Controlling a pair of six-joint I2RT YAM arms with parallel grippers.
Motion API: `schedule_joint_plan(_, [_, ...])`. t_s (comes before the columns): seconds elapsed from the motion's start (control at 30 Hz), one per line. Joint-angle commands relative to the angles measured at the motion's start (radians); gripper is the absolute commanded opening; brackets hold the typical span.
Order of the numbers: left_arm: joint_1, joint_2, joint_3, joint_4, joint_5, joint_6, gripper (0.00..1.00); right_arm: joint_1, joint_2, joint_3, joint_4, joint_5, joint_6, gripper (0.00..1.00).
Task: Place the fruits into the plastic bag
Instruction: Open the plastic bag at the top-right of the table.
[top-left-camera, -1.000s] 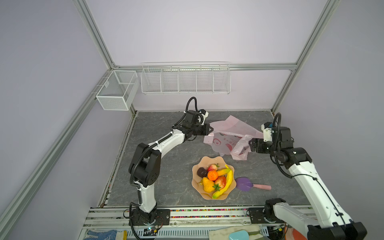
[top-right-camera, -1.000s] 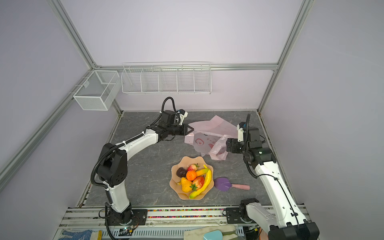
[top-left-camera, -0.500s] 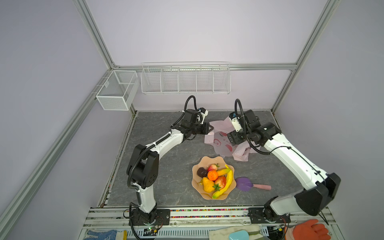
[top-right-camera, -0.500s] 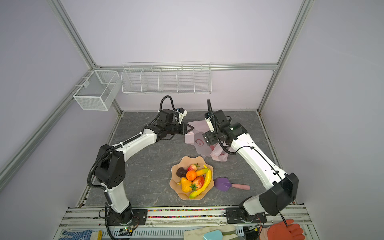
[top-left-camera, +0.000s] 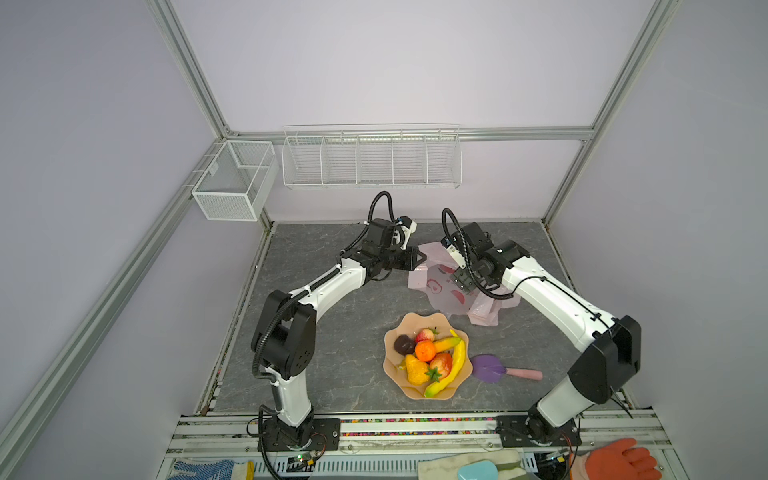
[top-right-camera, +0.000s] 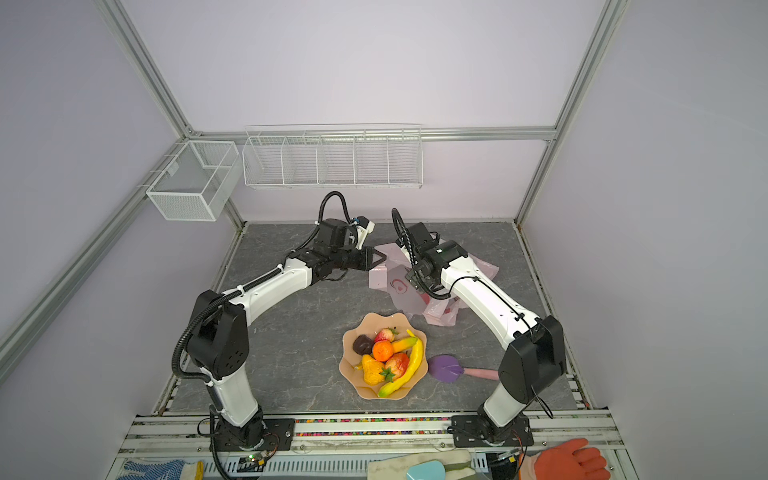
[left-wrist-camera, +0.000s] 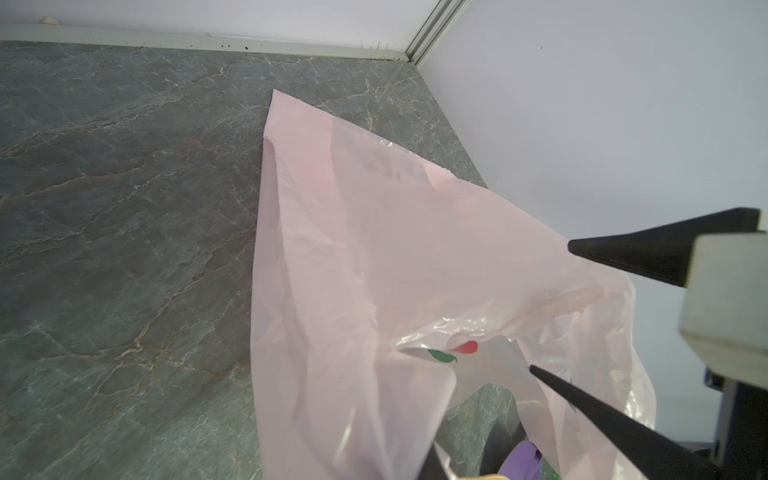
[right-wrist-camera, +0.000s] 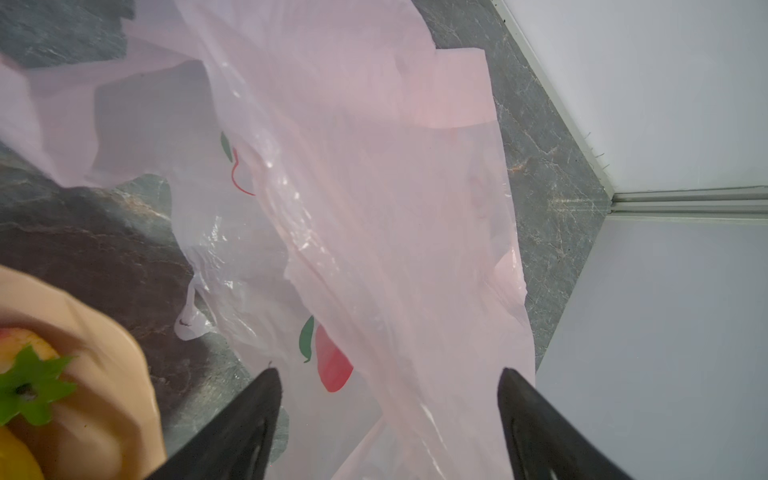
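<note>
Fruits (top-left-camera: 428, 359) all lie in the bowl (top-left-camera: 415, 394) at the desk's (top-left-camera: 353, 374) front, none bagged. We judge we are opening the plastic bag (top-left-camera: 440, 291), crumpled just behind: left jaws pinch its edge, right jaws hang spread over it. Next they must catch the other layer and part the mouth.

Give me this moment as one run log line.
left gripper: shut on plastic bag | right gripper: open above plastic bag | fruits: in bowl
</note>
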Motion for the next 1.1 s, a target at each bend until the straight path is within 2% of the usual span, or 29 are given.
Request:
schedule_joint_plan(0.0, [0.001,-0.029,0.012,-0.046,-0.021,0.044,0.00,-0.023,0.028,0.003,0.015,0.023,-0.049,0.74])
schedule_joint_plan(0.1, [0.008,-0.028,0.013,-0.056,-0.031,0.052,0.00,-0.039,0.031,-0.003,0.012,0.009,-0.054,0.64])
schedule_joint_plan(0.4, [0.040,-0.020,0.053,-0.078,-0.037,0.079,0.00,-0.097,0.018,-0.048,0.009,-0.005,-0.031,0.47])
schedule_joint_plan(0.57, [0.040,0.004,0.075,-0.061,-0.014,0.093,0.00,-0.103,0.024,-0.051,0.012,-0.015,0.001,0.24])
schedule_joint_plan(0.67, [0.040,0.004,0.066,-0.034,-0.017,0.108,0.00,-0.109,0.014,-0.031,0.005,-0.047,0.069,0.09])
schedule_joint_plan(0.73, [0.044,0.001,0.066,-0.034,-0.035,0.112,0.02,-0.108,0.008,-0.008,-0.014,-0.088,0.122,0.07])
schedule_joint_plan(0.8, [0.052,-0.008,0.057,-0.025,-0.042,0.094,0.15,-0.109,0.007,0.015,-0.032,-0.107,0.174,0.07])
schedule_joint_plan(0.9, [0.054,-0.036,0.036,-0.025,-0.094,0.053,0.53,-0.109,0.014,0.050,-0.050,-0.138,0.239,0.07])
schedule_joint_plan(0.97, [0.056,-0.055,0.037,-0.057,-0.121,0.011,0.64,-0.108,0.026,0.073,-0.090,-0.152,0.275,0.07])
schedule_joint_plan(1.07, [0.056,-0.120,-0.007,-0.045,-0.154,-0.056,0.74,-0.109,0.041,0.088,-0.103,-0.156,0.300,0.07])
